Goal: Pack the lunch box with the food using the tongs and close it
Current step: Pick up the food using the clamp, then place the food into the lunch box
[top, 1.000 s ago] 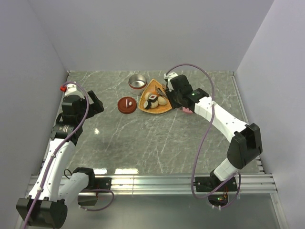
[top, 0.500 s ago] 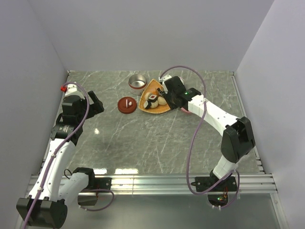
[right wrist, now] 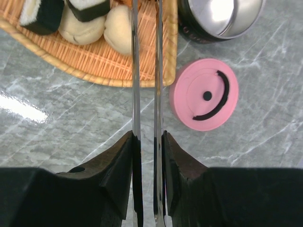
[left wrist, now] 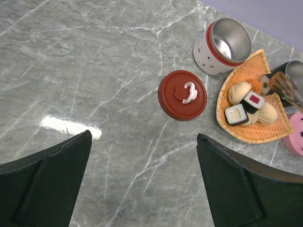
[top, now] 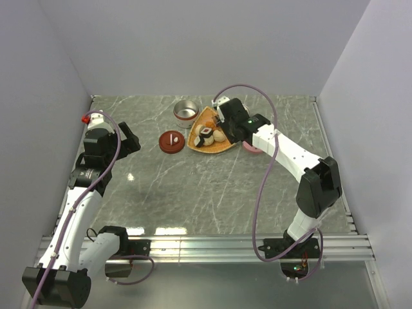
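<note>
The orange woven fan-shaped tray point(left wrist: 251, 136) holds two white rice rolls with black bands point(left wrist: 253, 100), three pale beige lumps point(left wrist: 239, 91), one orange piece point(left wrist: 256, 85). Beside the tray: two steel canisters point(left wrist: 213, 52), one red lid point(left wrist: 182, 94), one pink lid point(right wrist: 207, 94). Grey marbled surface point(top: 212, 193), pale walls point(top: 193, 45). The right gripper point(right wrist: 147, 137), clenched on slim silver metal tongs point(right wrist: 135, 71), has moved farther over the tray; the left gripper point(left wrist: 142, 142) stays spread wide.

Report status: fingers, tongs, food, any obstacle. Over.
Left fingers open, empty. Right fingers clamped on tongs, over tray toward food; tips out of view. Pink lid beside tray, not blocking.
</note>
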Controlling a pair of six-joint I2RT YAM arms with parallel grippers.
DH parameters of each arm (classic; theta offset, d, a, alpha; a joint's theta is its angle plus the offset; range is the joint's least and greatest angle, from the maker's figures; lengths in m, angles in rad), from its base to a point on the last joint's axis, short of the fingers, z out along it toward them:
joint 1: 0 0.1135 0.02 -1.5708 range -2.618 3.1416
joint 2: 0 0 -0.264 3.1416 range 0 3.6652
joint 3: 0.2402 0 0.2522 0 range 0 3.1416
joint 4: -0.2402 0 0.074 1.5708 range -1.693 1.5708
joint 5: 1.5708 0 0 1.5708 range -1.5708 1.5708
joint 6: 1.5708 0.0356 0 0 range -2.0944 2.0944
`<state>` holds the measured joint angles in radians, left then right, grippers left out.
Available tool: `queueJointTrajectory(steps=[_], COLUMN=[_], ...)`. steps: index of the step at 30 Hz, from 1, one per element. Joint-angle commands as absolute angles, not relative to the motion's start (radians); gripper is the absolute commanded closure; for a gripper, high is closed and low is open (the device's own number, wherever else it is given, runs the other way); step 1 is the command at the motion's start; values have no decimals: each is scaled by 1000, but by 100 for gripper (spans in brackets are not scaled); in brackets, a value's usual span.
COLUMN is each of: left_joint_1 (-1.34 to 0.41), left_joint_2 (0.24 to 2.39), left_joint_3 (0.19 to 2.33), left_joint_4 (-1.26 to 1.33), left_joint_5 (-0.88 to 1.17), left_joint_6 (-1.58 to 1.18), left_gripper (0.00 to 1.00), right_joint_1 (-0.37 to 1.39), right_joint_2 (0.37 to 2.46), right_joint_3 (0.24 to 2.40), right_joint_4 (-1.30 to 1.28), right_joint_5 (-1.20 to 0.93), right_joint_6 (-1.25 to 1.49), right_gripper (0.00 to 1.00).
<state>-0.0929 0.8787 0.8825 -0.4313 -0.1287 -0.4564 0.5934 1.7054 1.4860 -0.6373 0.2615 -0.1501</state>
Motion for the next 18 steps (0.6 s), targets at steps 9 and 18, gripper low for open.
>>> queueJointTrajectory(steps=[9,18], left_joint_1=[-87,-87], left_joint_2=[873,867], left_joint_3=[874,873], left_joint_4=[-393,-394], left_joint_5=[-115,-115], left_joint_6=[-439,-439], left_gripper=[1,1], right_joint_1=[600,520], right_joint_2=[1661,1655], right_joint_3=[1713,1675], right_joint_4=[-690,-695], right_joint_5=[350,394], right_joint_6=[-169,-150], right_gripper=[80,79])
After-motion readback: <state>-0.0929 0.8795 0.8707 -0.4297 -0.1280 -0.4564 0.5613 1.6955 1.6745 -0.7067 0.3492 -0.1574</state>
